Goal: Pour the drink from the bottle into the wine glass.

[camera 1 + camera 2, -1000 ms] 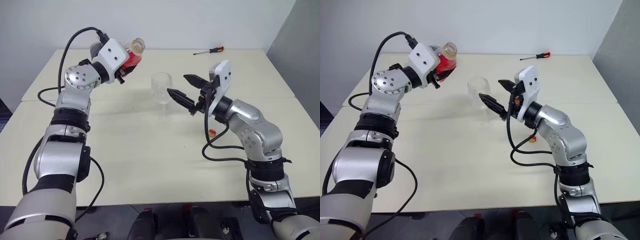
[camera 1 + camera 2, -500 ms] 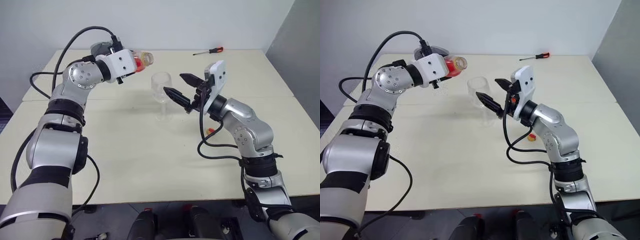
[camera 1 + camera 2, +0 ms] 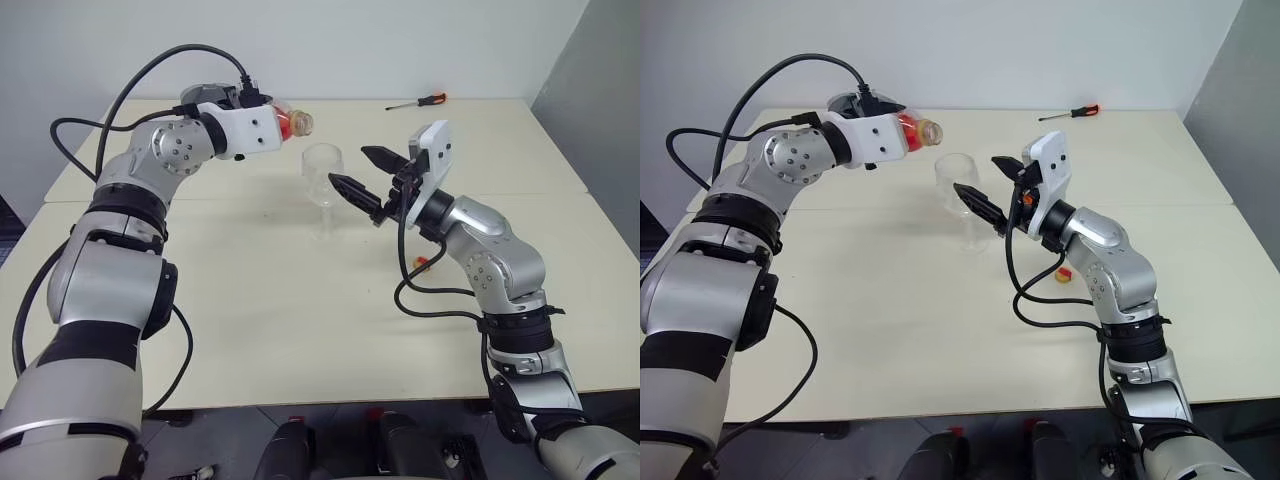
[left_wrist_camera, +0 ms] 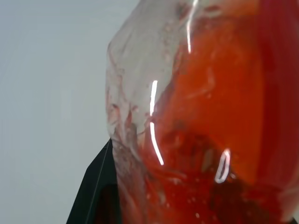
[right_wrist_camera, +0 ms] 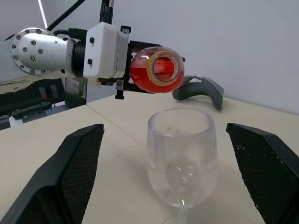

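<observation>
The left gripper (image 3: 902,133) is clamped around the body of the bottle (image 3: 291,121), holding it in the air on its side, roughly level, with the open mouth pointing toward the wine glass (image 3: 322,170). The cap is off — from the right wrist view the round opening (image 5: 163,68) faces the camera, and the drink (image 5: 142,77), a bright red-orange liquid, lies pooled in the bottle's body. The left wrist view looks straight onto the clear plastic wall with the drink (image 4: 219,121) behind it.

The wine glass stands upright on the pale table (image 3: 300,320), below and just beyond the bottle's mouth; the two are near but not touching. Its bowl (image 5: 182,149) looks clear, with no red liquid showing in it.

The right gripper (image 3: 362,170) hovers at the glass's other side, its two black fingers (image 5: 74,163) spread wide apart with the bowl just beyond their tips — neither finger touches the glass.

A small red-and-yellow cap (image 3: 1064,275) lies on the table beside the right arm. A screwdriver (image 3: 418,101) with a red-and-black handle lies at the far edge of the table, well apart from everything else.
</observation>
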{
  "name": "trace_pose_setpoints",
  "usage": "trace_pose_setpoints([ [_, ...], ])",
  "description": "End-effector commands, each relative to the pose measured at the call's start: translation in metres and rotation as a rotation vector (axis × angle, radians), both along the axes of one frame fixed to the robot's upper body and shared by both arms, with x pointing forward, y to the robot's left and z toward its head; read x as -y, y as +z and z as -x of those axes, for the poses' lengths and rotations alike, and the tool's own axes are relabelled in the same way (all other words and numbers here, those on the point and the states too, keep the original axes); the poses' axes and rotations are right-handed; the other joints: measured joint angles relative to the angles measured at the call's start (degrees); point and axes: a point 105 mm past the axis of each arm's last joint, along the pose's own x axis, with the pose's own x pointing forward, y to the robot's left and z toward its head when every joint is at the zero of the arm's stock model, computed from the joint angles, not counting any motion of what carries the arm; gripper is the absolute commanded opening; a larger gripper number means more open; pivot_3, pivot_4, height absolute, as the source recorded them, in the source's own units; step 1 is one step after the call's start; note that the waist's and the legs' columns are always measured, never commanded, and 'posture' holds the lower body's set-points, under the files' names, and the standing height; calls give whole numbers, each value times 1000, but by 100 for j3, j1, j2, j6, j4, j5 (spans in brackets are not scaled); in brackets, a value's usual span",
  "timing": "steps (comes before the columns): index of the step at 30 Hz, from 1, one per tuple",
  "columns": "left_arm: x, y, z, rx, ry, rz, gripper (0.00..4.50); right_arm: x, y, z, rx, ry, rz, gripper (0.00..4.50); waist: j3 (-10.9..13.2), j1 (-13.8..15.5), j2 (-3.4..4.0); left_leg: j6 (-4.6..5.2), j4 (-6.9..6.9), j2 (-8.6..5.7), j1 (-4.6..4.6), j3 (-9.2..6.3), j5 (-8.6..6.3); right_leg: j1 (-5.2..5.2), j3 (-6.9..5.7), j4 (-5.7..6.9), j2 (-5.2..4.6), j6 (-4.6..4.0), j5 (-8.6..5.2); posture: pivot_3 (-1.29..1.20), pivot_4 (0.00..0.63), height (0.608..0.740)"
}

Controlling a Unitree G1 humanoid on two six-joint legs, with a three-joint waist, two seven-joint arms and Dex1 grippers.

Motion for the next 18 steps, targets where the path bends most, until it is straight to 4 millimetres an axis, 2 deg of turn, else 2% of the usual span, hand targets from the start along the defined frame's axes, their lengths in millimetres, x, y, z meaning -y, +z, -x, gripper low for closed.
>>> trace_pose_setpoints([
  [1, 6, 30, 4, 112, -21, -32, 1705, -4, 15, 6, 67, 25, -15, 4500, 0, 0, 0, 0, 0, 0, 0, 0, 0, 0, -1, 1, 0, 0, 0, 0, 150, 740],
  [18, 10, 40, 2, 195, 2, -154, 1705, 0, 12, 3, 68, 7, -5, 4500, 0, 0, 0, 0, 4, -3, -1, 4, 0, -6, 0, 12, -1, 0, 0, 0, 150, 740],
])
